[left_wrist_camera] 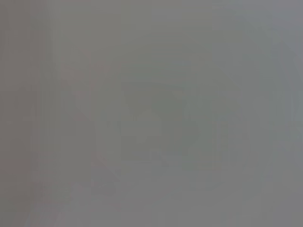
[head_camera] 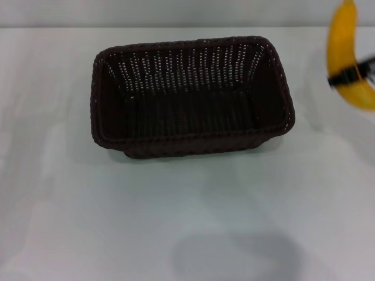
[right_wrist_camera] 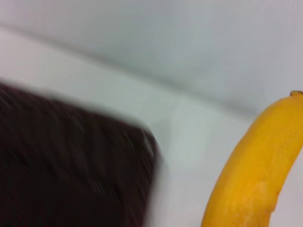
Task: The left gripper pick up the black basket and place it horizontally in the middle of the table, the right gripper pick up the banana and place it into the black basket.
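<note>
Basket count: one black basket (head_camera: 190, 96), set lengthwise across the white table (head_camera: 176, 222) near its mid, upright, open side up, nothing inside. Bare tabletop on its left and in front; far rim sits close to the table's back edge. One banana (head_camera: 350, 55) at far right, lifted, well apart from the basket, a black band of the right gripper (head_camera: 351, 75) pinching its middle. Right wrist cam: banana (right_wrist_camera: 258, 175) beside basket corner (right_wrist_camera: 71, 165). Left gripper not in view.
</note>
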You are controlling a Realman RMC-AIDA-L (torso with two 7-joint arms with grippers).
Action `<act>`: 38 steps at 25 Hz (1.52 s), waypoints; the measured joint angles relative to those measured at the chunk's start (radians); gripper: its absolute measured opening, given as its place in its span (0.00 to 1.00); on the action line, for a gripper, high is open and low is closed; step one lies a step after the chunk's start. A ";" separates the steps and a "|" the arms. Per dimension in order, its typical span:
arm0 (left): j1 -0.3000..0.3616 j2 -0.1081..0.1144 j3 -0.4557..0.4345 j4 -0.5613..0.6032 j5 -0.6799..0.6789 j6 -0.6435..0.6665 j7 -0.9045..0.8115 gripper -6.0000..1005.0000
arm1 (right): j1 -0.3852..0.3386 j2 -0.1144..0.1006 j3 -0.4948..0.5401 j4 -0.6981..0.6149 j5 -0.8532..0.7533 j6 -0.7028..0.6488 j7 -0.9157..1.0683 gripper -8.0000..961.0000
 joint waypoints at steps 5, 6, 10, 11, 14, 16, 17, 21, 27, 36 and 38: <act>0.001 0.000 0.001 0.000 0.000 0.003 -0.010 0.83 | 0.028 0.003 -0.008 0.003 0.218 -0.255 -0.289 0.52; 0.002 0.000 0.001 0.000 0.000 0.003 -0.014 0.83 | 0.028 0.003 -0.017 -0.003 0.253 -0.289 -0.344 0.52; -0.001 0.000 0.001 -0.002 0.000 0.002 -0.019 0.83 | 0.050 0.005 -0.077 -0.087 0.362 -0.383 -0.542 0.53; -0.002 0.000 0.001 -0.002 0.000 0.002 -0.019 0.83 | 0.061 0.005 -0.095 -0.129 0.387 -0.397 -0.589 0.53; -0.010 -0.002 0.002 -0.002 0.000 0.000 -0.019 0.83 | 0.096 0.006 -0.142 -0.249 0.453 -0.418 -0.695 0.53; -0.011 -0.002 0.002 -0.002 0.000 0.000 -0.019 0.83 | 0.120 0.009 -0.164 -0.305 0.486 -0.420 -0.739 0.53; -0.011 -0.003 0.002 -0.002 0.000 0.000 -0.020 0.83 | 0.133 0.010 -0.176 -0.329 0.504 -0.421 -0.759 0.53; -0.009 -0.003 0.002 -0.002 0.000 0.000 -0.021 0.83 | 0.135 0.008 -0.187 -0.329 0.522 -0.429 -0.775 0.53; -0.003 -0.004 0.002 -0.001 0.000 0.000 -0.030 0.83 | 0.011 0.006 -0.110 -0.207 0.540 -0.491 -0.776 0.77; 0.013 -0.006 0.002 -0.008 0.003 -0.010 -0.029 0.83 | -0.221 -0.002 0.116 -0.338 1.372 -0.640 -1.161 0.89; 0.020 -0.007 0.002 -0.008 0.025 -0.018 -0.017 0.83 | -0.226 -0.003 0.153 -0.473 1.601 -0.581 -1.333 0.89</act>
